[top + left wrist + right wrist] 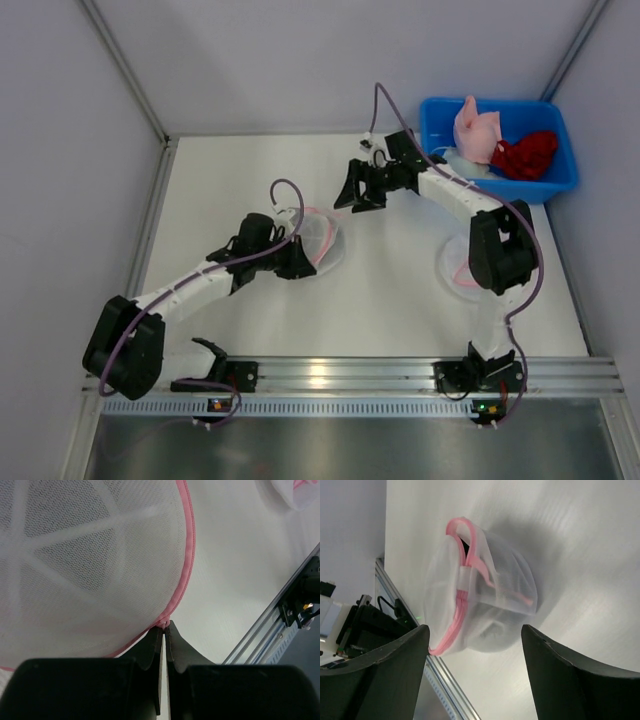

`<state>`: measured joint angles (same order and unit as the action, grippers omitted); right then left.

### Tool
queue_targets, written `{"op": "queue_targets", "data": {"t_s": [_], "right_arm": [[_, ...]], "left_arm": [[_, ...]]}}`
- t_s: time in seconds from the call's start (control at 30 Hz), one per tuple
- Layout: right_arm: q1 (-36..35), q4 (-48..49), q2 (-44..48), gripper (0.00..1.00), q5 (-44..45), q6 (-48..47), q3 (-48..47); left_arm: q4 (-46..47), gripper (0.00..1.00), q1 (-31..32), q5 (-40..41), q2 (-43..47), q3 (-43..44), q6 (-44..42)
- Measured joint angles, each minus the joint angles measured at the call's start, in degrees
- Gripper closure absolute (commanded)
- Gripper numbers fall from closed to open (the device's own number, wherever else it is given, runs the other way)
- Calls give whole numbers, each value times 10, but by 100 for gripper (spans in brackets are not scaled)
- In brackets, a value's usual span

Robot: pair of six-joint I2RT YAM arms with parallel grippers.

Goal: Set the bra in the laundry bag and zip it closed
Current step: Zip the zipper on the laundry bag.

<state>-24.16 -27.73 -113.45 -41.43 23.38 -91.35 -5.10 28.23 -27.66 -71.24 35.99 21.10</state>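
Left gripper (164, 626) low, arm stretched forward, fingers pinching pink rim of laundry bag (90, 570), right gripper (358, 195) hovering, elbow bent, fingers spread.

1. A white table (400, 290) fills the middle of the space, its top matte and faintly textured.
2. Plain pale grey walls close it in: a back wall (330, 60), a left wall (60, 200) and a right wall (610, 230).
3. Two slim metal struts (125, 70) run up and outward from the table's far corners, along the joins between the walls.
4. A metal edge strip (150, 215) borders the table's left side.
5. A ribbed aluminium rail (340, 375) runs across the near edge, with a bright patch of glare near its middle.
6. In front of the rail lies a dull grey metal sheet (350, 445).
7. The light is soft and even, and the shadows on the tabletop are faint.
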Motion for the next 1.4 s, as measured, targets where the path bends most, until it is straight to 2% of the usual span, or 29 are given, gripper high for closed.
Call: {"op": "queue_targets", "data": {"t_s": [0.27, 0.37, 0.57, 0.63, 0.73, 0.77, 0.83, 0.87, 0.9, 1.23, 1.4], "right_arm": [[38, -7, 113, 28, -2, 19, 93], [18, -1, 143, 29, -8, 33, 116], [-50, 23, 137, 38, -31, 73, 144], [-64, 30, 127, 45, -37, 83, 146], [-76, 41, 111, 60, -42, 94, 146], [-76, 43, 107, 70, -42, 97, 146], [-76, 45, 102, 83, -41, 100, 146], [-76, 45, 100, 97, -41, 101, 146], [-76, 45, 99, 100, -41, 101, 146], [-64, 32, 76, 100, -54, 91, 129], [-42, 18, 62, 100, -57, 71, 108]], "left_arm": [[60, 100, 20, 7, -28, 35, 68], [84, 100, 36, 12, -37, 47, 80], [95, 100, 57, 20, -44, 49, 91], [95, 100, 58, 21, -44, 49, 91], [95, 100, 58, 22, -44, 49, 90], [95, 100, 58, 22, -44, 49, 90], [95, 100, 58, 22, -44, 49, 90], [95, 100, 59, 22, -44, 49, 90], [95, 100, 59, 22, -44, 49, 90], [89, 100, 59, 38, 1, 14, 70], [48, 100, 56, 47, 33, -9, 36]]}}
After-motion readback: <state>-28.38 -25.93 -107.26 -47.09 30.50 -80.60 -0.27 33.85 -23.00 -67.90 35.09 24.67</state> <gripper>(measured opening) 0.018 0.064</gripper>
